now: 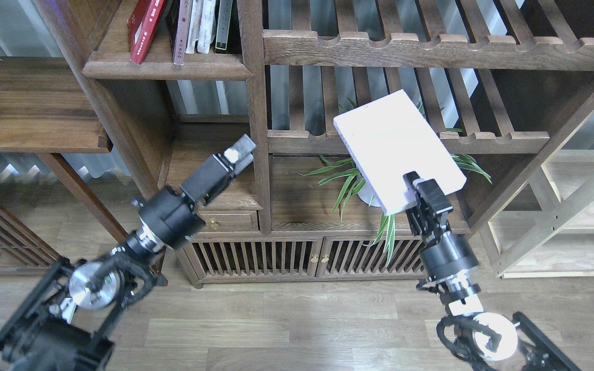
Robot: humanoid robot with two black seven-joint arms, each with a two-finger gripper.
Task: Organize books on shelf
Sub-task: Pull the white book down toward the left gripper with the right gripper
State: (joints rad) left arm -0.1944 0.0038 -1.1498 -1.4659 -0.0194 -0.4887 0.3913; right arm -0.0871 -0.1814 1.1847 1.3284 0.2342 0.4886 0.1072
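The top of the view cuts off the books on the shelf [165, 68] at eleven o'clock: only the lower ends show of a bright red book [145, 31], leaning with its foot out toward nine o'clock, a dark maroon book [179, 31] beside it, and several thin upright books [209, 26]. Their titles cannot be read.

The white book [397, 149] is off the shelf, held in the air at about two o'clock from centre, in front of the spider plant [374, 178], whose pot it mostly hides. Its broad cover faces the camera; its long axis runs from ten-thirty down to four-thirty, the middle of the lower short edge gripped by the right gripper [421, 193], which is clamped on it. The upper edge overlaps the scalloped rail [405, 140] of the slatted rack.

The left gripper [243, 149] points toward one o'clock beside the cabinet's central upright post [258, 129], over the lower compartment's board [209, 165]. It is seen side-on and dark; whether its fingers are apart or together I cannot tell, though it seems to hold nothing.

Open room lies on the shelf to the left of the red book, and between the two arms over the plank floor [286, 319].
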